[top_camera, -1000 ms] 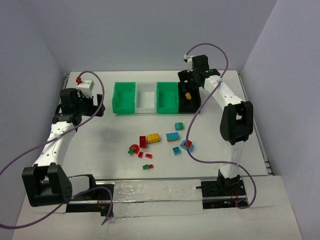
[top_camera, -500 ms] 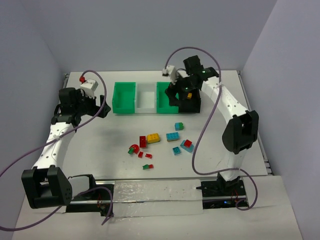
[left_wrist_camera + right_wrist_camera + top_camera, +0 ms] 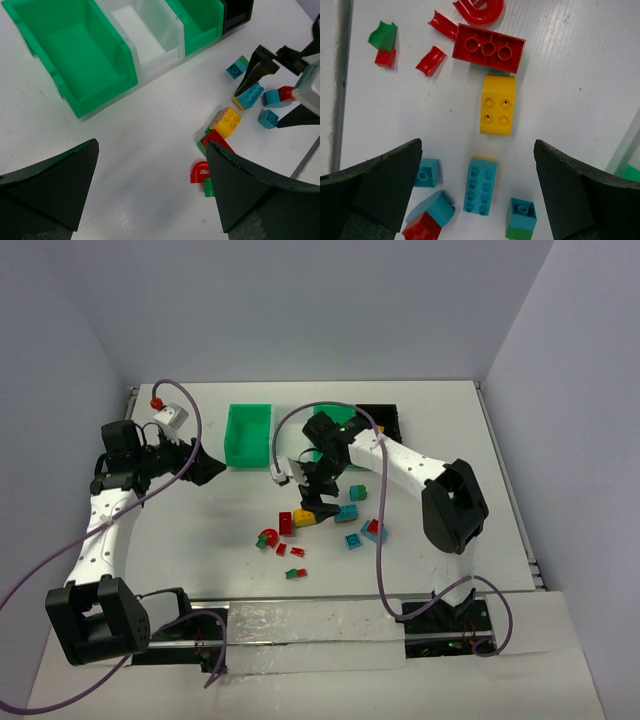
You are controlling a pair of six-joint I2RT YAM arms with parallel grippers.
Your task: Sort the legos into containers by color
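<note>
Overhead, right tool [image 3: 477, 150] spread wide and empty above yellow studded plastic brick [image 3: 498, 104], long red plastic brick [image 3: 488, 48] just beside it on white tabletop [image 3: 580, 75], left tool [image 3: 152, 150] likewise wide open

Right gripper [image 3: 318, 502] moved off black bin [image 3: 390, 420], now above loose legos [image 3: 306, 517]; left gripper [image 3: 210, 468] swung inward.
</note>
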